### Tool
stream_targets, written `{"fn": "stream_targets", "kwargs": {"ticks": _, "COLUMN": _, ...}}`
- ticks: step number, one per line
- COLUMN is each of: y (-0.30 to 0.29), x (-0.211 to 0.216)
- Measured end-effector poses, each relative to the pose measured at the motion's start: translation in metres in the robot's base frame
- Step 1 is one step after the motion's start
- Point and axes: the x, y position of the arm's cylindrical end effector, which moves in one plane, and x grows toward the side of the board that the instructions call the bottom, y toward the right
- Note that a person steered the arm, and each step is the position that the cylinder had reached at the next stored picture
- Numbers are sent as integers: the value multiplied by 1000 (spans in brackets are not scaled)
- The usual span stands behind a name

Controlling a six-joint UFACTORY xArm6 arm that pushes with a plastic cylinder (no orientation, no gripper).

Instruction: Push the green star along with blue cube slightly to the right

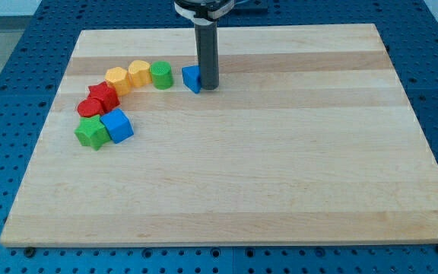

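A: Where's the pair?
B: Green star (90,133) and blue cube (117,125) touch near the bench's (280,190) left edge. My tip (208,85) is well apart, beside a small blue block (192,78).
A: Hand?
B: None, just a rod holding nothing. Both look light, rigid, likely slippery; push the star's left face.

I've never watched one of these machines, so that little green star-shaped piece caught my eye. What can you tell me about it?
The green star is a small, chunky block, matte, looking like plastic or painted wood. It lies flat on the wooden board, near the view's left edge, at the lower end of a curved row of blocks. The blue cube sits against its right side, and a red block is just above it. My tip is far off to the view's upper right, beside another blue block.
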Motion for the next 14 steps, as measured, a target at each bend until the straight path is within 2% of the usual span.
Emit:
{"fn": "stream_targets", "kwargs": {"ticks": 4, "y": -28, "x": 0}}
{"fn": "stream_targets", "kwargs": {"ticks": 5, "y": -16, "x": 28}}
{"fn": "stream_targets", "kwargs": {"ticks": 6, "y": 5, "x": 74}}
{"fn": "stream_targets", "kwargs": {"ticks": 7, "y": -23, "x": 143}}
{"fn": "stream_targets", "kwargs": {"ticks": 8, "y": -106, "x": 196}}
{"fn": "stream_targets", "kwargs": {"ticks": 9, "y": -200, "x": 186}}
{"fn": "stream_targets", "kwargs": {"ticks": 10, "y": -234, "x": 164}}
{"fn": "stream_targets", "kwargs": {"ticks": 11, "y": -229, "x": 135}}
{"fn": "stream_targets", "kwargs": {"ticks": 12, "y": -225, "x": 124}}
{"fn": "stream_targets", "kwargs": {"ticks": 14, "y": -179, "x": 106}}
